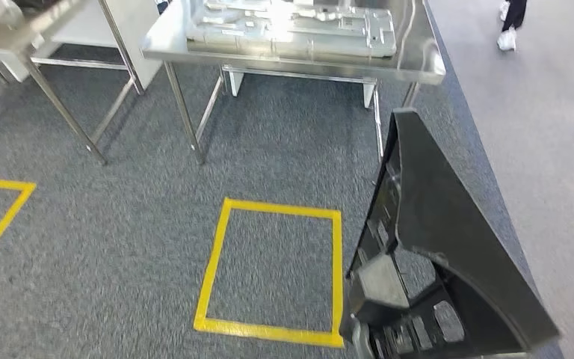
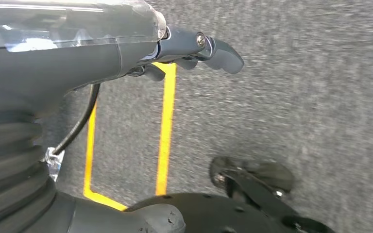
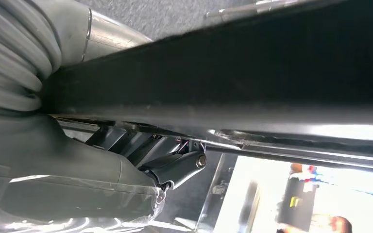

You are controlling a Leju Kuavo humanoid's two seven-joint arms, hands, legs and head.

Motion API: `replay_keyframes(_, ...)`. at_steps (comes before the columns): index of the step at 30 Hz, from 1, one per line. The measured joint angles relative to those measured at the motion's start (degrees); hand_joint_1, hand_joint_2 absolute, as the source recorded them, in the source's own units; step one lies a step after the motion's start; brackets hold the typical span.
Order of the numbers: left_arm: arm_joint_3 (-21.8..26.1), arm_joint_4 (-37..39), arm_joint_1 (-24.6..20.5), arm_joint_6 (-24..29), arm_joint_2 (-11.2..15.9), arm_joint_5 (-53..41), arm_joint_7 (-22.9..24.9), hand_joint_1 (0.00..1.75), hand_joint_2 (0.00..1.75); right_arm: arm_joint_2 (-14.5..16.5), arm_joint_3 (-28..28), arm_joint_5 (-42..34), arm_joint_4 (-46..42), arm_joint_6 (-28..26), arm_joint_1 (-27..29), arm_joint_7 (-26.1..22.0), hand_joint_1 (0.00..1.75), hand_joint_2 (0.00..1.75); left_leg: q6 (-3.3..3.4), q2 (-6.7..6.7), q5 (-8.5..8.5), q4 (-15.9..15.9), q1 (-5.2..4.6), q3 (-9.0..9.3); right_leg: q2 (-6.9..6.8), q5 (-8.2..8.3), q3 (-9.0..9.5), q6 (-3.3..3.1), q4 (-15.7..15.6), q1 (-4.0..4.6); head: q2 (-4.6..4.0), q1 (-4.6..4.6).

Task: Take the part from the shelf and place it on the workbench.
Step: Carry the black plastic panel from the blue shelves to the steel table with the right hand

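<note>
Part: the black moulded part (image 1: 448, 247) was off the shelf and carried low on the robot's right side, rising from the lower right of the head view to a narrow tip near the table's corner.
Long axis: it ran away from the robot, the narrow end leading toward the workbench (image 1: 426, 63) and the broad ribbed end close to the body.
Right hand: the right hand (image 3: 170, 162) was under the part's dark edge, its fingers closed against it in the right wrist view; judged to be gripping the part.
Left hand: the left hand (image 2: 194, 48) hung over the grey carpet (image 2: 296, 97), fingers curled loosely with nothing in them and not touching the part.
Nearer hand: the right, already on the part; the left was well apart from it.
Workbench: a steel table stood ahead, carrying a pale formed panel (image 1: 291, 30) over much of its top, with a bare strip of steel along the near and right edges.
Floor mark: a yellow taped square (image 1: 273, 273) lay on the carpet between the robot and the table, just beside the part's broad end in the head view.
Key relation: the part pointed at the table's right end, so the coming move looked like a forward carry and a lift of the narrow end over the rim.
Risk: the panel left little bare room, so the part might land on it.
Bystander: a person's legs (image 1: 512, 22) showed at the far right, well clear.
</note>
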Motion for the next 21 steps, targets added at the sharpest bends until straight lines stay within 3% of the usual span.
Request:
replay_keyframes(1, 0.01, 0.00, -0.01, -0.03, 0.00, -0.04, 0.06, 0.00, 1.75, -0.03, 0.08, 0.08, 0.08, -0.16, 0.03, 0.27, 1.75, 1.75, -0.47, 0.04, -0.41, -0.04, -0.11, 0.71, 0.02, 0.84, 0.06, -0.49, -0.67, 0.11, 0.00, -0.01)
replay_keyframes(3, 0.01, 0.00, -0.11, -0.05, 0.04, -0.10, 0.10, 0.00, 1.75, -0.08, 0.22, 0.21, 0.11, -0.29, 0.07, 0.57, 1.75, 1.75, -1.25, 0.15, 0.38, 1.06, -0.12, 1.08, 0.45, -0.14, 1.25, -1.51, -1.02, 0.11, 0.00, -0.19)
replay_keyframes(4, 0.01, 0.00, -0.20, -0.09, 0.07, -0.11, 0.08, 0.00, 1.75, -0.10, 0.28, 0.25, 0.11, -0.30, 0.07, 0.65, 1.75, 1.75, -1.51, 0.18, 1.40, 3.32, -0.05, 0.34, 0.58, -0.59, 2.19, -2.00, -1.51, 0.02, 0.00, -0.31)
replay_keyframes(6, 0.01, 0.00, -0.36, -0.33, 0.13, -0.14, 0.08, 0.00, 1.75, -0.11, 0.51, 0.23, 0.13, -0.22, -0.03, 0.88, 1.75, 1.75, -1.75, 0.19, 1.89, 10.09, 0.08, -3.81, 0.59, -1.56, 4.30, -2.81, -2.31, -0.01, 0.00, -0.68)
replay_keyframes(7, 0.01, 0.00, -0.37, -0.56, 0.14, -0.16, 0.12, 0.00, 1.75, -0.12, 0.66, 0.33, 0.16, -0.22, -0.08, 1.27, 1.75, 1.75, -1.81, 0.19, 0.69, 13.45, 0.06, -6.44, 0.55, -2.16, 5.27, -3.09, -2.62, 0.11, 0.00, -0.84)
replay_keyframes(9, 0.05, -0.01, -0.28, -0.96, 0.15, -0.21, 0.28, 0.00, 1.75, -0.13, 1.05, 1.12, 0.33, -0.53, -0.18, 2.74, 1.75, 1.75, -1.75, 0.19, -4.17, 16.91, -0.03, -11.00, 0.60, -3.55, 7.18, -3.32, -2.98, 0.37, 0.00, -0.92)
replay_keyframes(10, 0.09, -0.02, -0.23, -1.13, 0.16, -0.25, 0.39, 0.00, 1.75, -0.13, 1.26, 1.47, 0.48, -0.83, -0.24, 3.50, 1.75, 1.75, -1.60, 0.20, -6.19, 16.75, -0.13, -12.51, 0.66, -4.37, 8.24, -3.35, -3.05, 0.48, -0.01, -0.93)
replay_keyframes(11, 0.15, -0.02, -0.19, -1.30, 0.16, -0.28, 0.48, 0.00, 1.75, -0.13, 1.45, 1.66, 0.68, -1.13, -0.28, 4.02, 1.75, 1.75, -1.32, 0.20, -6.73, 15.41, -0.27, -13.49, 0.71, -5.24, 9.37, -3.34, -3.08, 0.60, -0.02, -0.94)
replay_keyframes(12, 0.22, -0.02, -0.12, -1.48, 0.16, -0.33, 0.56, 0.00, 1.75, -0.13, 1.64, 1.64, 0.92, -1.35, -0.36, 4.22, 1.75, 1.75, -0.84, 0.20, -5.02, 13.07, -0.50, -14.05, 0.71, -6.13, 10.51, -3.32, -3.11, 0.73, -0.02, -0.97)
replay_keyframes(14, 0.56, -0.07, 0.13, -1.79, 0.25, -0.45, 0.76, 0.00, 1.75, -0.13, 1.99, 1.76, 1.56, -1.64, -0.63, 4.25, 1.75, 1.75, 0.44, 0.10, 3.15, 7.86, -1.17, -14.53, 0.83, -7.80, 12.36, -3.13, -3.10, 0.97, -0.01, -0.92)
replay_keyframes(15, 0.75, -0.10, 0.24, -1.86, 0.27, -0.54, 0.89, 0.00, 1.75, -0.11, 2.17, 1.91, 1.89, -1.74, -0.76, 4.27, 1.75, 1.75, 0.94, 0.11, 6.43, 6.23, -1.49, -14.38, 0.95, -8.56, 13.01, -2.87, -3.13, 1.03, -0.01, -0.87)
replay_keyframes(16, 0.92, -0.14, 0.27, -1.88, 0.28, -0.62, 1.00, 0.00, 1.75, -0.11, 2.34, 2.07, 2.15, -1.86, -0.86, 4.32, 1.75, 1.75, 1.30, 0.06, 8.17, 5.31, -1.72, -14.20, 1.09, -9.03, 13.63, -2.53, -3.05, 1.05, -0.01, -0.84)
replay_keyframes(19, 1.06, -0.16, -0.06, -1.90, 0.17, -0.79, 1.18, 0.00, 1.75, -0.10, 2.68, 2.82, 2.51, -2.20, -1.15, 4.62, 1.75, 1.75, 2.04, -0.16, 7.52, 3.70, -1.63, -11.89, 1.06, -8.23, 13.84, -1.35, -0.63, 0.95, 0.00, -0.88)
replay_keyframes(21, 1.13, -0.20, -0.26, -1.97, 0.09, -0.87, 1.23, 0.00, 1.75, -0.10, 2.82, 3.46, 2.64, -2.27, -1.41, 4.97, 1.75, 1.75, 2.53, -0.27, 7.03, 2.44, -1.34, -9.75, 0.94, -8.08, 10.85, -0.76, 4.44, 0.85, 0.00, -0.75)
